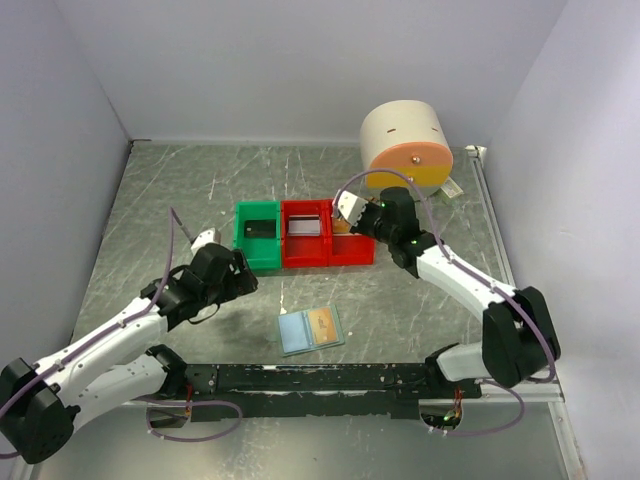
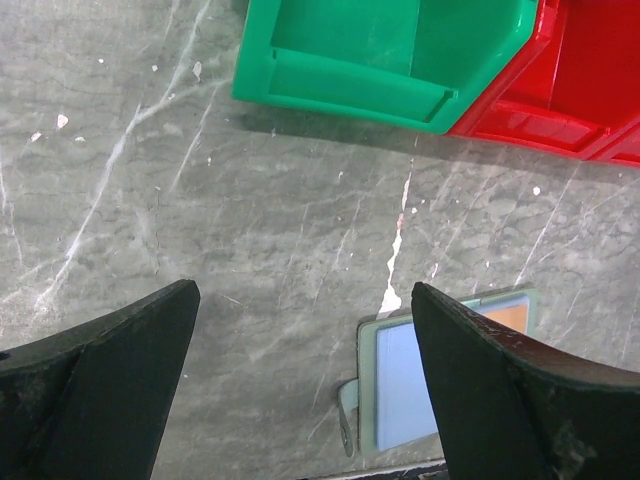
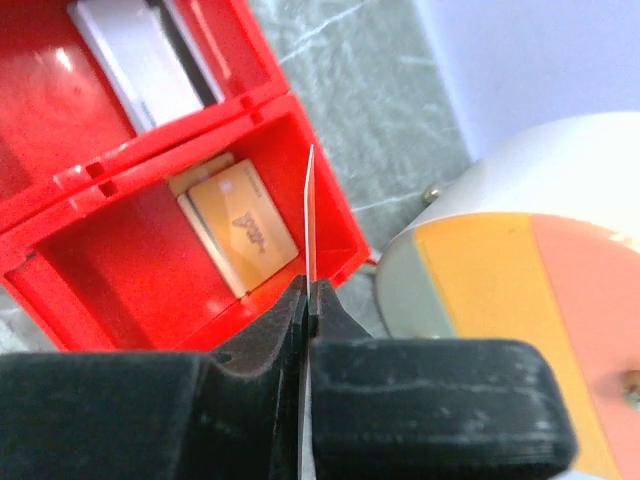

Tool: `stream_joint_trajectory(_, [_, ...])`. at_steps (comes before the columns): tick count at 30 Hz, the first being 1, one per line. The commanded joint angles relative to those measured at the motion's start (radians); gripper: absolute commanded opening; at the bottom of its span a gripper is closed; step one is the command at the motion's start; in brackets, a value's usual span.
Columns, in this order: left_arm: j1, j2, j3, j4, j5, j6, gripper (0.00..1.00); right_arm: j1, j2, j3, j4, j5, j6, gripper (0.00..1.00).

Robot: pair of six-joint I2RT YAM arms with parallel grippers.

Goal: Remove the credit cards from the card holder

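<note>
Nearest us in the overhead view runs the black rail (image 1: 320, 378) that carries both arm bases. Just past it, at 12 o'clock from its middle, we find the card holder (image 1: 296, 334) lying flat and spread open on the grey marbled table (image 1: 180, 190). Its left pocket looks plain pale blue, while an orange card (image 1: 321, 321) shows through the right pocket. At 10 o'clock from the holder and apart from it, the left gripper (image 2: 303, 300) hangs over bare table, its jaws spread wide with nothing between them. Farther on, at 12 o'clock from the holder, three bins stand in a touching row: a green bin (image 1: 262, 258) at the left, a red bin (image 1: 307, 255) in the middle and a second red bin (image 1: 352, 252) at the right. Over that last bin we see the right gripper (image 3: 308, 300), its jaws pressed together on a thin card (image 3: 310, 200) that its wrist camera catches edge-on. Below it a gold-orange card (image 3: 240, 225) lies flat on the bin floor, and a pale flat piece (image 3: 130, 55) rests in the neighbouring red bin. Farthest off, at 1 o'clock from the bins, a round cream drum (image 1: 400, 130) with an orange and yellow face stands near the back wall.
</note>
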Motion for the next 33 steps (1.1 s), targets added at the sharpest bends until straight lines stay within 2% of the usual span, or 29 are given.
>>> stream_joint_trajectory(1, [0.010,-0.030,-0.015,0.016,0.010,-0.008,0.99,0.003,-0.028,-0.008,0.041,-0.056,-0.007,0.00])
stream_joint_trajectory(15, [0.015,-0.003,0.014,-0.015,-0.008,0.012,1.00,0.014,0.101,0.020,0.021,-0.091,-0.032,0.00])
stream_joint_trajectory(26, [0.018,0.021,0.040,-0.033,-0.015,0.035,1.00,0.018,0.230,0.074,0.009,0.001,-0.100,0.00])
stream_joint_trajectory(33, [0.021,0.001,0.036,-0.045,-0.019,0.034,1.00,0.018,0.298,0.082,0.096,0.083,-0.118,0.00])
